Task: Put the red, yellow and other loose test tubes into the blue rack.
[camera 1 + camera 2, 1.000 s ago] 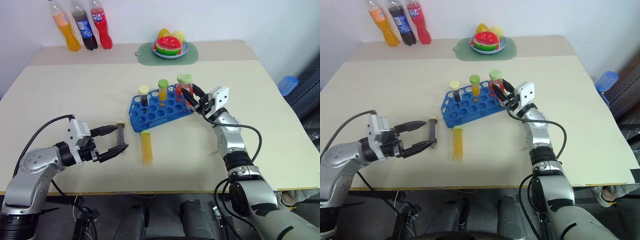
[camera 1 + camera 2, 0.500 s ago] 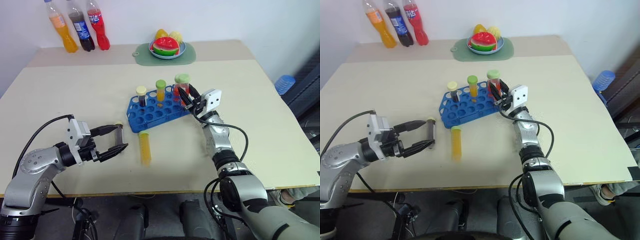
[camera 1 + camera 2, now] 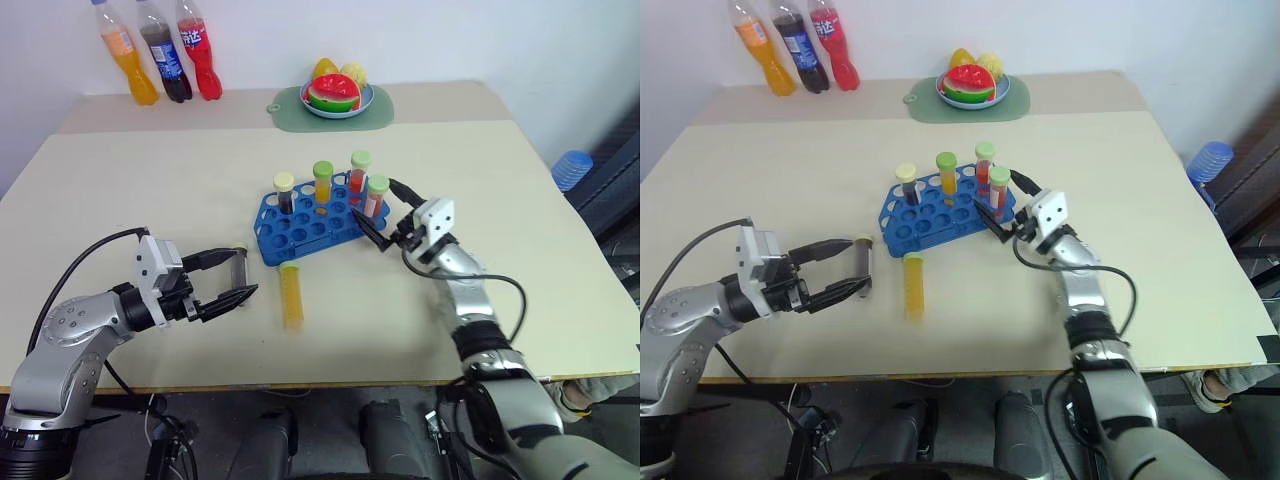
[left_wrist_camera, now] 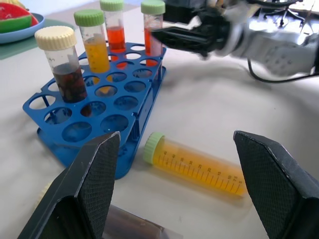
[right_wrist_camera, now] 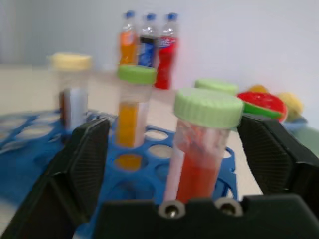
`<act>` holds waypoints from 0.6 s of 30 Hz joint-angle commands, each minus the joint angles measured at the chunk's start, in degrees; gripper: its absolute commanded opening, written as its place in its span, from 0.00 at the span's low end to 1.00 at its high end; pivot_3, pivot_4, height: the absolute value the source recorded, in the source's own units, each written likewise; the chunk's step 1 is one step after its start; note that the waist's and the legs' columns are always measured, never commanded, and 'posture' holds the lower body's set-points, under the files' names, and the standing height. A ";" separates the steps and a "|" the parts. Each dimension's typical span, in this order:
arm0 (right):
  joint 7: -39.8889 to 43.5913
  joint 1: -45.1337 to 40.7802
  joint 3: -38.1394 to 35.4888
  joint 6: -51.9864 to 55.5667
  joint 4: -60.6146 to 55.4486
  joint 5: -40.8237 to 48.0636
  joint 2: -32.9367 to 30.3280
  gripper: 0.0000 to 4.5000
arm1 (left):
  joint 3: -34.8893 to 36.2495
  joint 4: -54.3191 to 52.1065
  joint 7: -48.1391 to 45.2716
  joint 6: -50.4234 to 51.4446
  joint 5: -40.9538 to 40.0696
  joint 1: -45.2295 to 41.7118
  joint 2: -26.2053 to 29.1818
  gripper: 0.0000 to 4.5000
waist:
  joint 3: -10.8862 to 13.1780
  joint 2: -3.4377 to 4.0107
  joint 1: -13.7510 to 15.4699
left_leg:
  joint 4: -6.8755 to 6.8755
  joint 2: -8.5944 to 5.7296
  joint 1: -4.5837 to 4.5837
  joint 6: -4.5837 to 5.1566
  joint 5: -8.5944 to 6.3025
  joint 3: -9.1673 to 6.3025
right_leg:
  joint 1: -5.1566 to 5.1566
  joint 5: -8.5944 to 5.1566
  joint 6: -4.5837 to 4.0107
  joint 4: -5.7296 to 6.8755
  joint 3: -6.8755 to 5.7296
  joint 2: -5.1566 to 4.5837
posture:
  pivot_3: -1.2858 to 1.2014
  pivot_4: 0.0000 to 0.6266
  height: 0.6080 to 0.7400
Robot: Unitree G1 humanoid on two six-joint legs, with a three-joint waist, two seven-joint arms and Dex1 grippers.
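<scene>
Now your right gripper (image 3: pixel 385 216) is letting go: a second ago its fingers were clamped on the red tube (image 3: pixel 376 196) at the near right corner of the blue rack (image 3: pixel 316 222), and they are standing apart now, just clear of the tube on its near side, with the arm drawing back toward you. That tube is standing upright in its hole with its green cap on top, next to a second red tube (image 3: pixel 358 172), an orange-yellow one (image 3: pixel 323 182) and a dark one with a cream cap (image 3: pixel 285 192). So you are looking at four tubes seated.

Two are still lying loose. The yellow tube (image 3: pixel 291 295) is lying flat on the surface just in front of the rack, cap toward it. A dark tube (image 3: pixel 240 267) is lying below the fingers of your left gripper (image 3: pixel 232 277), which are spread wide and are not touching it. That arm is keeping its place, unchanged from a second ago.

The surface (image 3: pixel 150 180) is pale beige and otherwise uncluttered around the work. At the far edge three soda bottles (image 3: pixel 161 53) are standing in a row, and a plate of fruit (image 3: pixel 338 93) is sitting on a green mat (image 3: pixel 380 110). A white wall is rising behind, and something blue (image 3: pixel 573 168) is showing off the right side.
</scene>
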 commanded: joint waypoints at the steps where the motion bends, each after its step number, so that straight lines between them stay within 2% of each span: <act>1: 2.74 8.08 0.84 16.54 -21.14 2.54 -7.35 1.00 | 0.67 -0.20 0.12 -1.04 -0.53 -0.05 -0.69 0.84 | 0.00 0.00 0.65 | 0.01 0.00 -0.01 0.01 0.00 0.00 | 0.00 0.00 0.00 0.00 0.00 0.00 | 0.52 0.24 1.00; 3: 4.50 13.61 0.96 25.33 -30.53 3.14 -13.01 1.00 | 0.44 0.39 -0.18 -1.36 -0.29 0.22 -1.07 0.84 | 0.00 0.00 0.98 | 0.02 0.00 -0.01 0.02 -0.01 0.04 | 0.01 -0.01 -0.01 -0.02 0.02 -0.01 | 0.52 0.24 1.00; 5: 5.21 18.37 -0.42 42.76 -42.74 9.22 -19.86 1.00 | 0.43 1.50 -1.58 -1.99 -0.14 0.87 -0.90 0.84 | 0.01 0.03 1.19 | 0.06 0.00 -0.03 0.04 -0.02 0.04 | 0.03 -0.04 -0.03 -0.04 0.01 -0.02 | 0.52 0.24 1.00; 8: 4.16 19.37 -1.53 58.84 -51.69 15.01 -25.19 1.00 | 0.17 2.83 -3.59 -2.76 0.11 1.35 -0.31 0.84 | 0.00 -0.01 0.80 | 0.08 0.04 -0.01 0.06 -0.03 0.06 | 0.06 -0.06 -0.06 -0.04 0.01 -0.03 | 0.52 0.24 1.00; 10: 1.63 15.09 -1.35 73.44 -56.45 22.68 -25.43 1.00 | 0.17 5.95 -7.99 -5.19 1.08 2.27 1.24 0.84 | 0.00 -0.02 0.71 | 0.07 0.10 0.07 0.06 -0.04 0.09 | 0.12 -0.08 -0.10 -0.03 0.00 -0.01 | 0.52 0.24 1.00; 13: -3.36 9.14 -0.81 86.62 -57.44 27.73 -21.89 1.00 | -0.50 8.49 -10.06 -6.50 1.79 2.05 1.80 0.84 | -0.03 -0.07 1.02 | 0.04 0.38 0.12 0.08 -0.04 0.16 | 0.14 -0.11 -0.18 -0.03 -0.03 0.03 | 0.52 0.24 1.00; 16: -6.00 6.63 -1.19 90.72 -57.05 29.65 -18.84 1.00 | -1.81 8.00 -6.55 -5.51 2.33 0.85 -0.52 0.84 | -0.06 -0.14 2.02 | 0.05 0.39 0.04 0.11 -0.07 0.10 | 0.16 -0.12 -0.18 -0.14 -0.11 0.03 | 0.52 0.24 1.00; 18: -5.60 7.81 -0.98 87.97 -57.30 27.87 -19.92 1.00 | -2.18 3.46 -0.98 0.09 -1.54 0.47 -3.64 0.84 | -0.07 -0.17 3.01 | 0.12 0.34 -0.07 0.19 -0.11 0.10 | 0.14 -0.11 -0.17 -0.21 -0.12 -0.02 | 0.52 0.24 1.00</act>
